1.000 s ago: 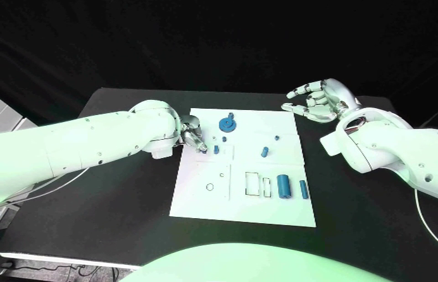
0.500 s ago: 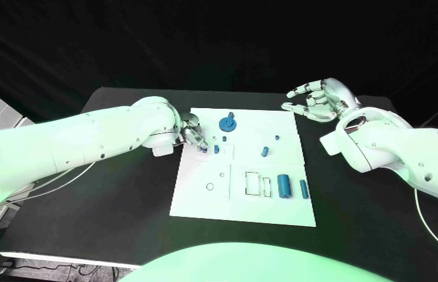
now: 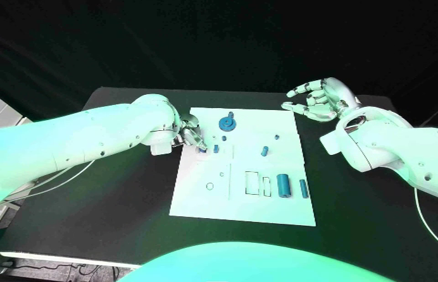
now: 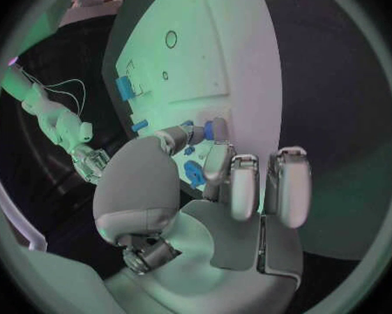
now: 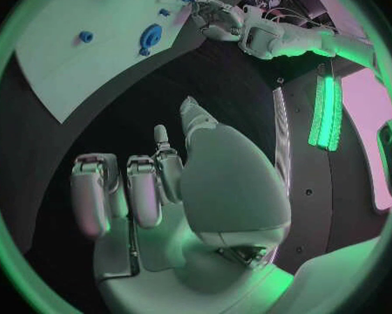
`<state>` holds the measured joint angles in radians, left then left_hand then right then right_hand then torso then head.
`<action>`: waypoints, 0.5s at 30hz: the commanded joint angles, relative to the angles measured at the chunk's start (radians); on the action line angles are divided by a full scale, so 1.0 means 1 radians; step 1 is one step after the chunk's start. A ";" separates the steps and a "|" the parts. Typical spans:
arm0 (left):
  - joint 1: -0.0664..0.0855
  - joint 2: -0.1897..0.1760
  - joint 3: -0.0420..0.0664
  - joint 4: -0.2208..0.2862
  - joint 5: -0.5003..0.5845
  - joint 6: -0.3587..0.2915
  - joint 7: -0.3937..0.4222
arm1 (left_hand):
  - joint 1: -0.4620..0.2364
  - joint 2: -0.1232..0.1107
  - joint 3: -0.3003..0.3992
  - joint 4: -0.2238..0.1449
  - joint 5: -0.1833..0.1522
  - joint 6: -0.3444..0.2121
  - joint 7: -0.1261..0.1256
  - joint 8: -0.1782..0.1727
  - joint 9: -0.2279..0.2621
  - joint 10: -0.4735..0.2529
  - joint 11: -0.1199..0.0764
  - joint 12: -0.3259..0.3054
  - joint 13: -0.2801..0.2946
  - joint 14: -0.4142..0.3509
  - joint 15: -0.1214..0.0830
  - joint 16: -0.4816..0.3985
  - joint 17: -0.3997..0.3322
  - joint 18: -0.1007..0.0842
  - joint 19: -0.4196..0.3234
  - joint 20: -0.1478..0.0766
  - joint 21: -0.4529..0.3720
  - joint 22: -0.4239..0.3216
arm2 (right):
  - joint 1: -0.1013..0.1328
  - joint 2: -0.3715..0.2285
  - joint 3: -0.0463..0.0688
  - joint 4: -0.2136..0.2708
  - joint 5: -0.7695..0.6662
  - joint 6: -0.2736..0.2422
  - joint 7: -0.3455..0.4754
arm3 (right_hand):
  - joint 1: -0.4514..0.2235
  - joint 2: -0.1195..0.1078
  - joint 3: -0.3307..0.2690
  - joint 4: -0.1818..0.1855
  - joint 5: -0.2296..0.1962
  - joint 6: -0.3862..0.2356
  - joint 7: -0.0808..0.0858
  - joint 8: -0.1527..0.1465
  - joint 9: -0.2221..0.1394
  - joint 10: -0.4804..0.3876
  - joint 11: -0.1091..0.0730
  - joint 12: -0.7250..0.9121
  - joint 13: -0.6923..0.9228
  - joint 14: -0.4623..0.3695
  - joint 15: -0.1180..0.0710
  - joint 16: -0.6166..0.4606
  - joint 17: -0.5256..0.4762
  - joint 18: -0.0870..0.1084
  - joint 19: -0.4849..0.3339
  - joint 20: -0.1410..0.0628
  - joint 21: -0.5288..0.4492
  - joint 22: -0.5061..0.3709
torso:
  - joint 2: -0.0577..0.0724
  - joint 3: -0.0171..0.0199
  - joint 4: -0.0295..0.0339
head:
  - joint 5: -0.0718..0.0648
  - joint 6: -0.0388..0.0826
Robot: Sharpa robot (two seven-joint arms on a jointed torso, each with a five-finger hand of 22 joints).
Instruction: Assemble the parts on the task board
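Note:
The white task board lies mid-table. My left hand hovers over its left edge, thumb and a finger pinching a small blue part just above the board. A blue gear sits at the board's far side, with small blue pegs toward the middle. Two blue cylinders lie at the near right by rectangular slots. My right hand hangs beyond the board's far-right corner over black table, fingers apart and half curled, holding nothing. In the right wrist view the gear and my left hand appear.
Outlined slots and a small round hole mark the board's near half. Black table surrounds the board on all sides. My left forearm crosses the table's left part.
My left arm has swung slightly, but its hand has stayed in place, still pinching the part. The right hand has not moved.

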<state>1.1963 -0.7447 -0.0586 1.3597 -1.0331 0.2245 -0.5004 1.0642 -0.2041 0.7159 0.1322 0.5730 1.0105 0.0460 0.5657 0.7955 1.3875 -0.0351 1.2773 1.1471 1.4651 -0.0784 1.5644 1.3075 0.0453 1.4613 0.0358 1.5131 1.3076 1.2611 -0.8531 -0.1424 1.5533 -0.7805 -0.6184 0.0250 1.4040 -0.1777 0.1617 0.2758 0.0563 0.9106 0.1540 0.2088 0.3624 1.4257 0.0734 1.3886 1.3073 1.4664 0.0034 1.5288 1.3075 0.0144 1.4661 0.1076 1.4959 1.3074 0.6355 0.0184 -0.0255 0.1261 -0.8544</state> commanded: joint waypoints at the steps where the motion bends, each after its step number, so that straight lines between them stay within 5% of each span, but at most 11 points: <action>1: -0.003 0.003 -0.003 0.001 -0.012 0.041 -0.003 | 0.005 0.003 0.202 -0.210 0.004 0.008 -0.008 0.007 0.002 0.008 0.000 0.003 0.001 0.106 -0.005 0.006 0.263 -0.011 0.002 -0.004 -0.003 0.136 | 0.000 0.000 0.000 0.001 -0.008 0.013 0.006 | -0.005 0.002 -0.002 0.004 0.004 -0.007 0.001 0.005 0.001 -0.008 -0.001 -0.003 0.114 0.075 -0.004 -0.005 0.144 0.006 0.061 -0.002 -0.007 0.216 | 0.001 -0.0010 0.0006 | -0.001 0.000; 15: -0.003 0.015 -0.003 -0.005 -0.020 -0.004 -0.003 | 0.004 0.003 0.201 -0.211 0.007 0.009 -0.008 0.007 0.001 0.013 0.000 0.009 0.010 0.106 -0.005 0.006 0.263 -0.010 -0.001 -0.005 -0.005 0.133 | 0.000 0.000 0.000 0.002 -0.008 0.013 0.006 | -0.005 0.002 -0.002 0.004 0.004 -0.007 0.001 0.005 0.001 -0.008 -0.001 -0.003 0.114 0.075 -0.004 -0.005 0.144 0.006 0.061 -0.002 -0.007 0.216 | 0.001 -0.0007 0.0008 | -0.001 0.001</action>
<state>1.1970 -0.7341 -0.0584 1.3539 -1.0471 0.2208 -0.4997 1.0642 -0.2041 0.7132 0.1295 0.5736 1.0108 0.0463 0.5735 0.7976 1.3943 -0.0353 1.2837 1.1552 1.4651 -0.0784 1.5643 1.3075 0.0453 1.4613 0.0358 1.5131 1.3075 1.2611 -0.8533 -0.1424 1.5541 -0.7805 -0.6183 0.0247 1.4040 -0.1777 0.1617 0.2758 0.0563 0.9106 0.1540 0.2088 0.3624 1.4257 0.0734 1.3886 1.3073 1.4664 0.0034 1.5288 1.3074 0.0143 1.4661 0.1076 1.4959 1.3081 0.6358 0.0172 -0.0246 0.1249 -0.8527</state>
